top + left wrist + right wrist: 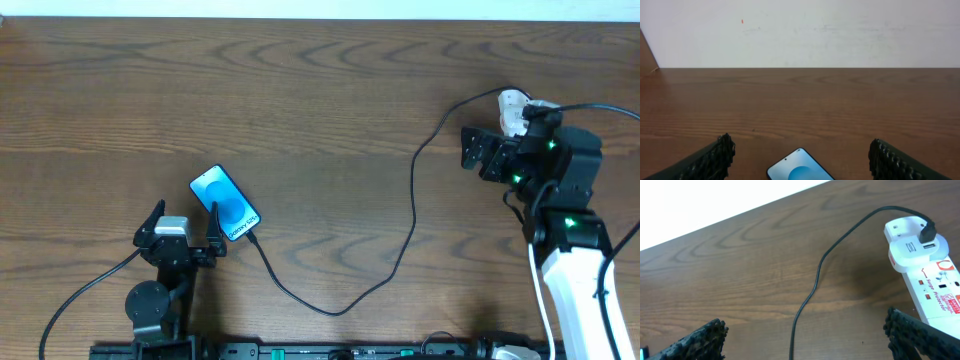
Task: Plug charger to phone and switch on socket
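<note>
The phone (225, 203) lies face up on the wooden table, its blue screen lit. Its top end shows in the left wrist view (799, 171). The black charger cable (413, 215) runs from the phone's near end in a loop to the white socket (513, 104). I cannot tell whether the tip is seated in the phone. My left gripper (186, 213) is open and empty, with the phone low between its fingers (801, 146). My right gripper (479, 152) is open and empty (802, 325), left of the socket (932, 287). The cable (815, 282) enters a white adapter (910, 237) on the socket.
A white wall (800, 30) rises behind the table's far edge. My right arm (570, 250) covers most of the socket from above. Red switches and markings (923, 283) show on the socket; I cannot tell whether they are on or off.
</note>
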`<action>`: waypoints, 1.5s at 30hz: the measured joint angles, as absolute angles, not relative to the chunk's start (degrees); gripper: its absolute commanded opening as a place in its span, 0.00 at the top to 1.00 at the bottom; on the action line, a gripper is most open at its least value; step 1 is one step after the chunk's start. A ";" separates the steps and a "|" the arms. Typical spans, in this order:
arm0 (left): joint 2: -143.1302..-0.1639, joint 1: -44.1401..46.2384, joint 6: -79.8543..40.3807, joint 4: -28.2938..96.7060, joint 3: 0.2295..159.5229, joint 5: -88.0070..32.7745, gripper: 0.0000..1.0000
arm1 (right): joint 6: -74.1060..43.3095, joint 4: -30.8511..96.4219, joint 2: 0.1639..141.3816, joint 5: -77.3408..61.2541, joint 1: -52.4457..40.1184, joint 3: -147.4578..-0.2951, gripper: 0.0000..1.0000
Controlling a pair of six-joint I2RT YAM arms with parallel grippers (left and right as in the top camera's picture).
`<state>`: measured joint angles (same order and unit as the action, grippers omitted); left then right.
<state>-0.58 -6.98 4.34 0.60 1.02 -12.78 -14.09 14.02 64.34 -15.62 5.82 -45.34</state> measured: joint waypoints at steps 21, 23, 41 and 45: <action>-0.58 -6.98 4.34 0.62 1.04 -12.80 0.12 | -14.92 -8.58 43.86 -15.40 5.80 -22.28 0.01; -0.58 -6.98 4.32 0.62 1.04 -12.82 0.12 | -15.46 -13.15 41.76 -15.40 5.80 -18.74 0.01; -0.58 -6.98 4.34 0.64 1.04 -12.82 0.12 | -17.43 -30.63 29.45 -14.15 5.80 -0.40 0.01; -0.58 -6.98 4.34 0.64 1.04 -12.82 0.12 | -17.45 -27.22 26.92 -12.32 5.80 -0.40 0.01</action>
